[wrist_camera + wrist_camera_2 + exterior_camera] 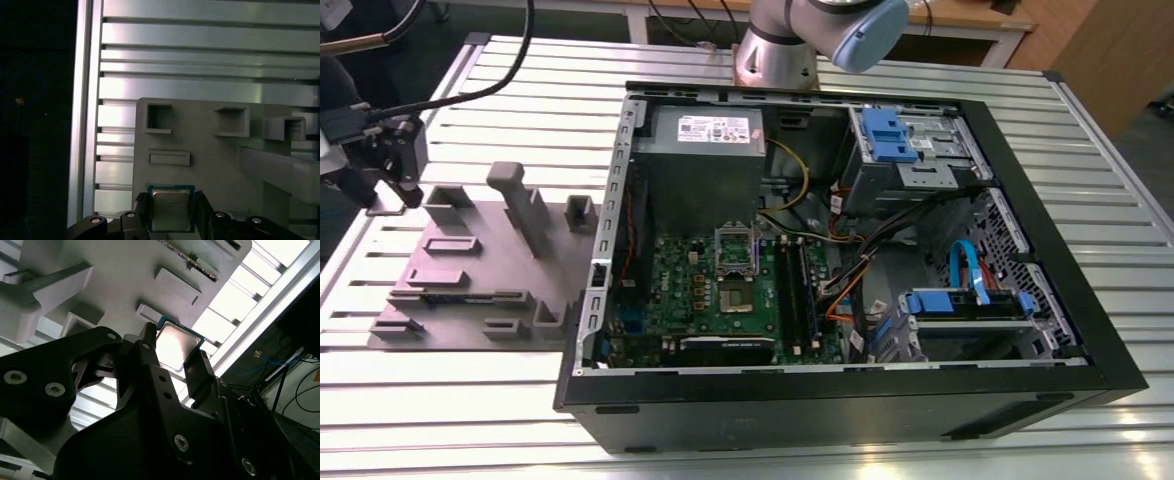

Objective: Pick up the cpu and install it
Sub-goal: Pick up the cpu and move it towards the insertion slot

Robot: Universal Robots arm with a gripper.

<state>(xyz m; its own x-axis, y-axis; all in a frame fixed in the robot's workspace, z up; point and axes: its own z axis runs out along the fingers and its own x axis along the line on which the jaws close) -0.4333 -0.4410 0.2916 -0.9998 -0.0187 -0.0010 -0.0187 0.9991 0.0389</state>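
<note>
The cpu (171, 209), a small square chip with a silvery top and a thin teal border, sits between my gripper's two black fingers in both wrist views; its bright top (177, 346) faces the camera. My gripper (171, 216) is shut on the chip's two opposite edges. In the exterior view the gripper (384, 200) hangs at the exterior view's far left, over the far left corner of the grey parts fixture (480, 265). The green motherboard (707, 295) lies in the open computer case, with its dark socket frame (738, 297) near the middle.
The open black case (854, 400) stands to the right of the fixture on the slatted aluminium table (440, 390). Inside it are a grey power box (707, 135), blue drive brackets (887, 135) and loose cables. The fixture carries raised blocks and posts (520, 200).
</note>
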